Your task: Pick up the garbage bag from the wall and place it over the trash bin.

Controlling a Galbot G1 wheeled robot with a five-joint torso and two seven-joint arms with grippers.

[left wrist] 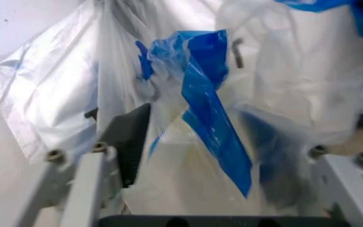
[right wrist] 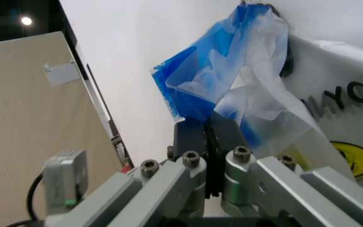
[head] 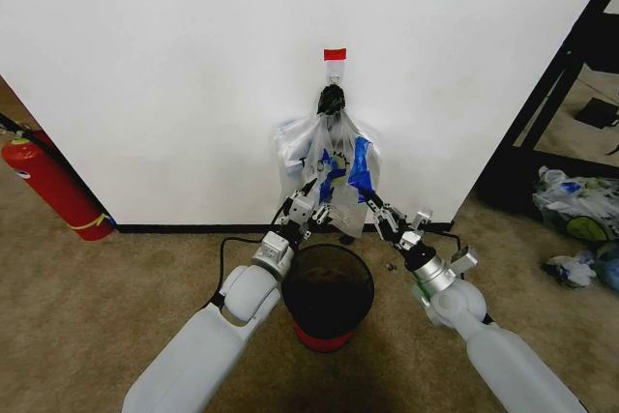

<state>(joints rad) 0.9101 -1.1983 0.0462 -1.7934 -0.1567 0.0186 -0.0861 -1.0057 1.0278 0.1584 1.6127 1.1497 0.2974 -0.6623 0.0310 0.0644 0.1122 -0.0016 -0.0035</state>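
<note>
Since the thin see-through plastic garbage bag (head: pixel 334 166) on the white wall (head: pixel 174 65) is limp, light and slippery, pinch its blue handle folds. Right end effector (right wrist: pixel 208 142) is clenched on one; left end effector (left wrist: pixel 200 156) is spread wide around film, above the round black mesh trash bin (head: pixel 328 295).

I see the garbage bag (head: pixel 334 176) as thin, glossy, crinkled see-through plastic. My right gripper (right wrist: pixel 208 137) shows brushed metal links and matt black pads. The trash bin (head: pixel 329 292) looks like black mesh; the wall (head: pixel 193 74) is smooth, matt white.

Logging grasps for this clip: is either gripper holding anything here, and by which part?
The right gripper is shut on the garbage bag, pinching a blue patch at its edge. The left gripper is open, with bag film between its fingers.
</note>
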